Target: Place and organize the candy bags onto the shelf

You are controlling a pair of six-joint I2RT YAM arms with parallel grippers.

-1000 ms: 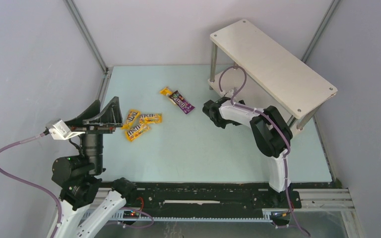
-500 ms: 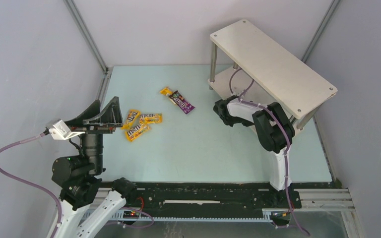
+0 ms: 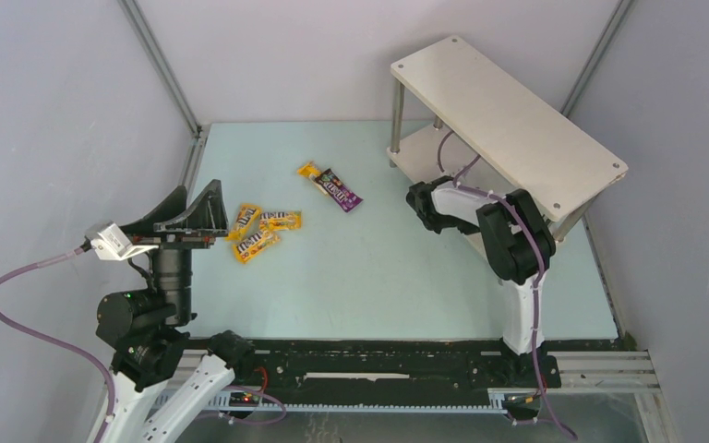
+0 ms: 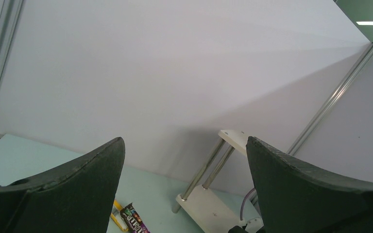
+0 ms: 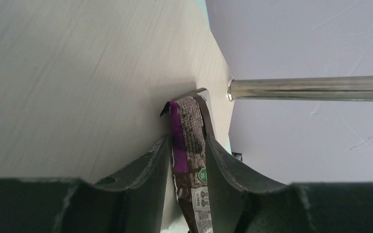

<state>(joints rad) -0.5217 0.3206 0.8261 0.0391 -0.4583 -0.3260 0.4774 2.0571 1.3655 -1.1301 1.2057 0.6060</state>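
Observation:
My right gripper point(image 5: 188, 141) is shut on a purple-and-brown candy bag point(image 5: 190, 121), whose top edge touches the shelf's white lower board point(image 5: 77, 73) beside a silver leg point(image 5: 311, 88). In the top view the right gripper point(image 3: 422, 198) is at the near-left end of the shelf point(image 3: 508, 111), its fingers hidden from above. On the table lie a dark brown bag point(image 3: 337, 189), a yellow bag point(image 3: 308, 170) and three more yellow bags point(image 3: 257, 245). My left gripper point(image 3: 189, 217) is open, empty and raised at the left; it also shows in the left wrist view point(image 4: 184, 141).
Grey enclosure walls with metal corner posts point(image 3: 162, 69) surround the pale green table point(image 3: 369, 277). A purple cable point(image 3: 443, 143) loops from the right wrist under the shelf's upper board. The black rail point(image 3: 369, 355) runs along the near edge.
My right gripper has moved right, toward the shelf's lower board, carrying the purple-and-brown bag. The left arm and the bags on the table have not moved.

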